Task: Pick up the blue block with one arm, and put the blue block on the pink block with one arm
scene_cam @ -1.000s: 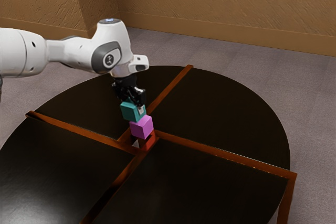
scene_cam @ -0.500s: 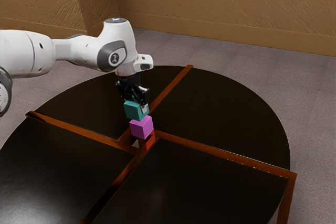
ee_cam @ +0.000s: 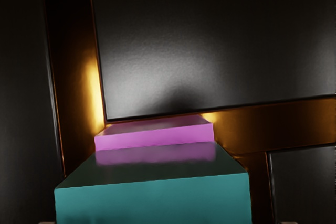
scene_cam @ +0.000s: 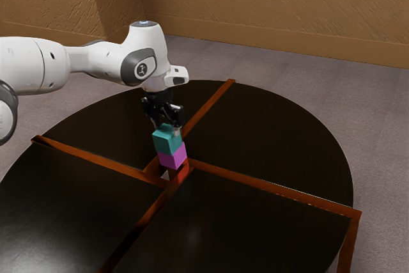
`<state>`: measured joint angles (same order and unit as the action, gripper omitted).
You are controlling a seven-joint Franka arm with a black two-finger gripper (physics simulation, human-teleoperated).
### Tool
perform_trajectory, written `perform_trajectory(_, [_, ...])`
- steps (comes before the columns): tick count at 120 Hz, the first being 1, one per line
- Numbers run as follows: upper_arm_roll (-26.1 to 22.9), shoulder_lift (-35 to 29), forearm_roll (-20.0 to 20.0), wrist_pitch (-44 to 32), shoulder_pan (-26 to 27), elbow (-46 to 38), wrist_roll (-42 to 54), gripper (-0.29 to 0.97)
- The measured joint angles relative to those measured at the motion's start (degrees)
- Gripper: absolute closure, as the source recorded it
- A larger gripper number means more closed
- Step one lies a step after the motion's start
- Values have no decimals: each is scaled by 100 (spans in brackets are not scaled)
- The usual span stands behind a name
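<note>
The blue block [scene_cam: 165,139], teal in colour, sits directly on top of the pink block [scene_cam: 173,156] at the crossing of the table's orange dividers. My gripper [scene_cam: 169,128] comes down on it from above, its black fingers open around the block's upper sides. In the wrist view the blue block [ee_cam: 152,195] lies just under my hand. A strip of the pink block [ee_cam: 155,134] shows beyond its far edge, so the two are slightly offset.
The round dark table [scene_cam: 268,139] is split into four quarters by raised orange-brown dividers [scene_cam: 268,188]. The white arm [scene_cam: 77,62] reaches in from the exterior view's left. Grey carpet and a tan wall lie behind.
My hand has carried the blue block toward the exterior view's right and lowered it, from beside and above the pink block down onto its top.
</note>
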<state>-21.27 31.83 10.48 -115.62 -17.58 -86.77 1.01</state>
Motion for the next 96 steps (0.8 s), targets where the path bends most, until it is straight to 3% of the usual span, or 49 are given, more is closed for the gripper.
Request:
perform_trajectory(34, [0, -72, -17, 107, 0, 134, 54, 3])
perform_trajectory(96, [-30, -729, -167, 502, 12, 116, 127, 0])
